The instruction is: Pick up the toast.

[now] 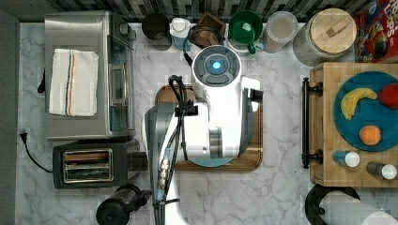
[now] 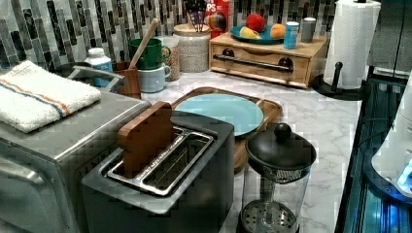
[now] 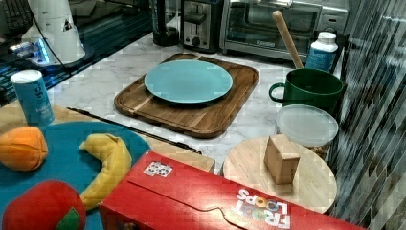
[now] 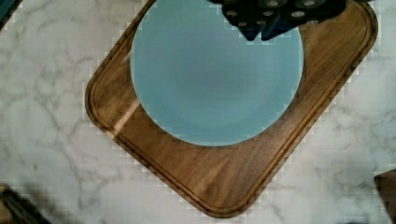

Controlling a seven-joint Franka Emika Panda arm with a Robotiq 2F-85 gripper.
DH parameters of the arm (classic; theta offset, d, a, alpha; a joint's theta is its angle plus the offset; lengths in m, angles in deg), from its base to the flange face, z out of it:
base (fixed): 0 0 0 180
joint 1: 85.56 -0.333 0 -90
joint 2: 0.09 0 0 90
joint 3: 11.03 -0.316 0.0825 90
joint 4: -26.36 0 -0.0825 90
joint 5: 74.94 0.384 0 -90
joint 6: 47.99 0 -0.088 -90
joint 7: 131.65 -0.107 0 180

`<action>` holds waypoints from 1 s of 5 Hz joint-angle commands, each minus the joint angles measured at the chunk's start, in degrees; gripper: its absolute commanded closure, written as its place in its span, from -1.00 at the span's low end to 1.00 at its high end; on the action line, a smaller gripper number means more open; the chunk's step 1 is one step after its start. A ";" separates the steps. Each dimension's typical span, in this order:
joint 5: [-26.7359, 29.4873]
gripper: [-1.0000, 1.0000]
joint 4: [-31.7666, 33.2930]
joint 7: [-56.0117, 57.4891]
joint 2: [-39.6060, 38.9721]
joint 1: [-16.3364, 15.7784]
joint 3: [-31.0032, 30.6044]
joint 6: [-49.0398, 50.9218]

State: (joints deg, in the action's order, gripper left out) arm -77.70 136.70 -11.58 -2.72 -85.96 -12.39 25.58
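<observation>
Starting at the top view's left, the toaster (image 1: 96, 164) sits on the marble counter (image 1: 281, 197) below the toaster oven (image 1: 87, 75), and there is the toast (image 1: 88, 156), a reddish-brown strip standing in the slot nearer the oven. The left view gives the better look: the toast (image 2: 145, 137) stands upright on edge, its upper half well clear of the toaster (image 2: 165, 184), so there is plenty of slice to grab. Moving right in the top view, the arm (image 1: 218, 103) hangs over the wooden tray (image 1: 253, 159) and the blue plate (image 1: 211, 162), well apart from the toaster. In the wrist view the gripper (image 4: 261, 21) looks down on the plate (image 4: 215, 79) and the tray (image 4: 224, 182), and its fingertips (image 4: 247, 25) appear drawn close together, holding nothing. So the reach has yet to begin. To do it well, I'd say travel across to the toaster, spread the fingers, turn the wrist so the pads face the two broad sides of the slice, come straight down over the exposed half, squeeze gently, then lift vertically so the toast doesn't catch in the slot.
</observation>
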 commanded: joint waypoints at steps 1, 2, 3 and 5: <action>-0.55 1.00 -0.97 -25.19 4.04 -6.85 -8.73 1.60; 0.16 1.00 -1.71 -31.28 4.70 -8.52 -10.64 1.97; 0.75 1.00 -1.74 -37.01 5.65 -9.43 -12.97 1.57; 1.12 -1.00 -2.87 -49.69 5.66 -9.75 -19.51 0.35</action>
State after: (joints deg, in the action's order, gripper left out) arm -77.56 140.34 -55.12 0.18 -92.62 -31.18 25.64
